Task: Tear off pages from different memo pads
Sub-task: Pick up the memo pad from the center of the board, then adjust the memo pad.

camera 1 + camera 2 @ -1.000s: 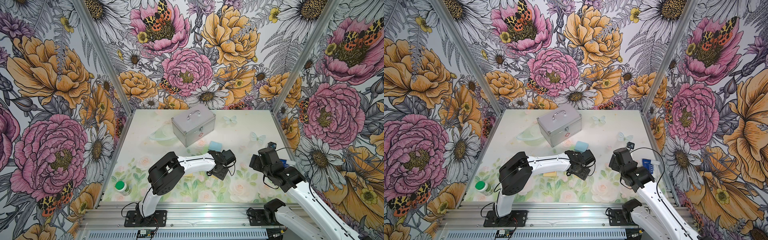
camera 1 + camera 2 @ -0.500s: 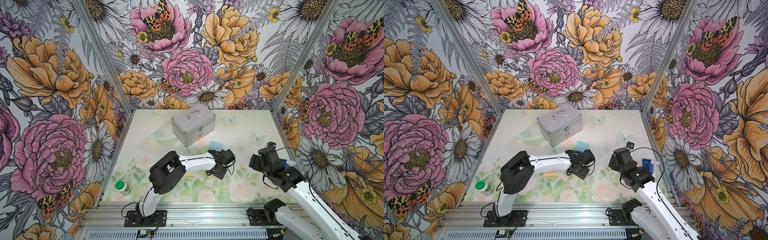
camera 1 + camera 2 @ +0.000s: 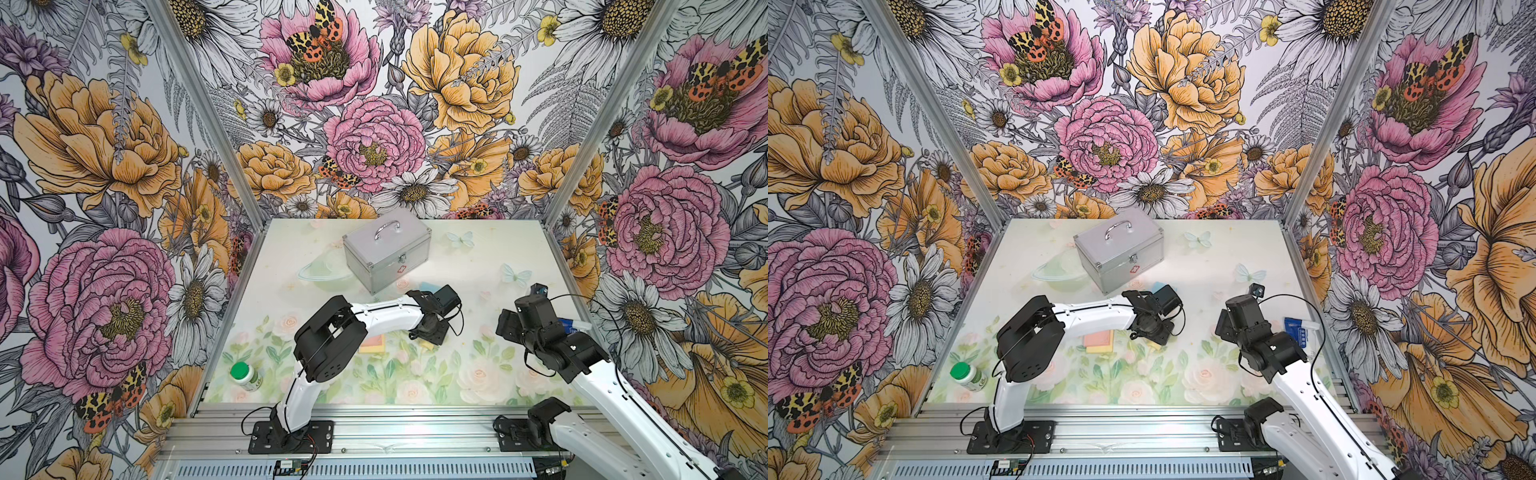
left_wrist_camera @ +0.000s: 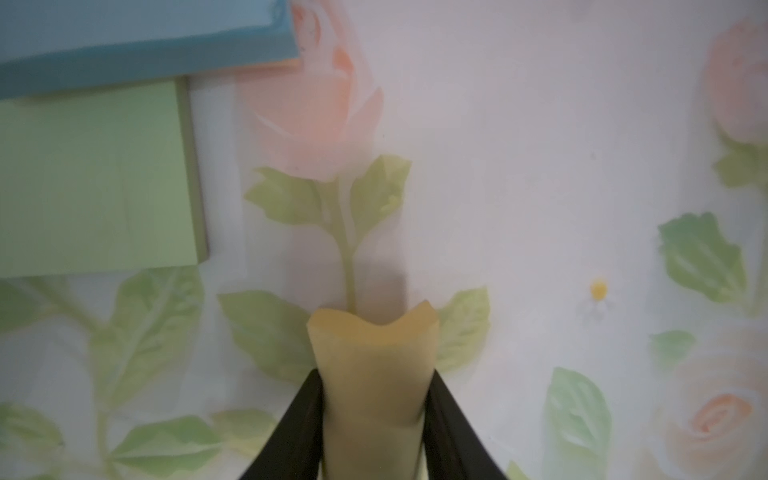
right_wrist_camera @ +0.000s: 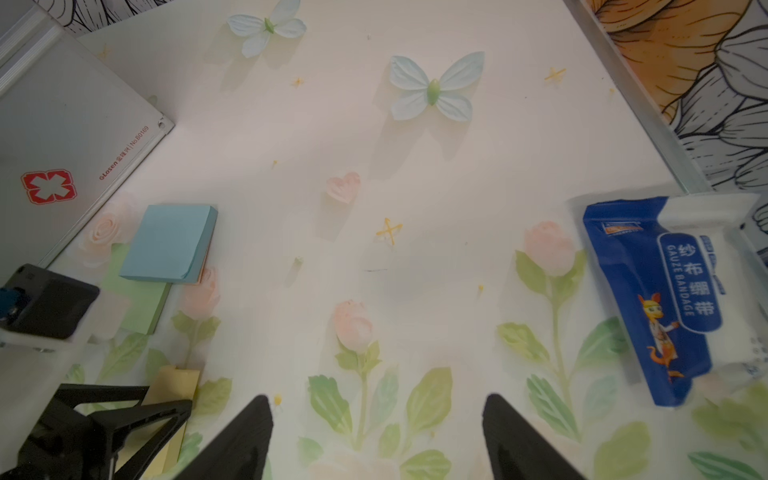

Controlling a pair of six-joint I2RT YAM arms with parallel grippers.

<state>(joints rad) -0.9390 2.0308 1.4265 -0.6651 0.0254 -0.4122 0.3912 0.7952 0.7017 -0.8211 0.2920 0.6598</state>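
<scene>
My left gripper (image 4: 375, 374) is shut on a yellow page (image 4: 374, 353), which bows up into a curl between the black fingers. In both top views this gripper (image 3: 430, 332) points down at the table's middle, with a yellow corner (image 3: 1152, 344) showing under it. The page's lower end is hidden. Of the memo pads, a blue one (image 5: 166, 243) lies partly over a green one (image 5: 141, 303) just beyond the left gripper. A salmon-pink and yellow stack (image 3: 1098, 341) sits under the left forearm. My right gripper (image 5: 376, 428) hangs open and holds nothing, to the right of the pads.
A silver metal case (image 3: 384, 249) with a red cross stands behind the pads. A blue gauze bandage packet (image 5: 665, 299) lies by the right wall. A green-capped bottle (image 3: 245, 376) lies at the front left. The frame posts bound the table.
My left gripper's jaws have closed in on the yellow page. My left arm has moved a little towards the case and to the left; my right arm has stayed almost where it was.
</scene>
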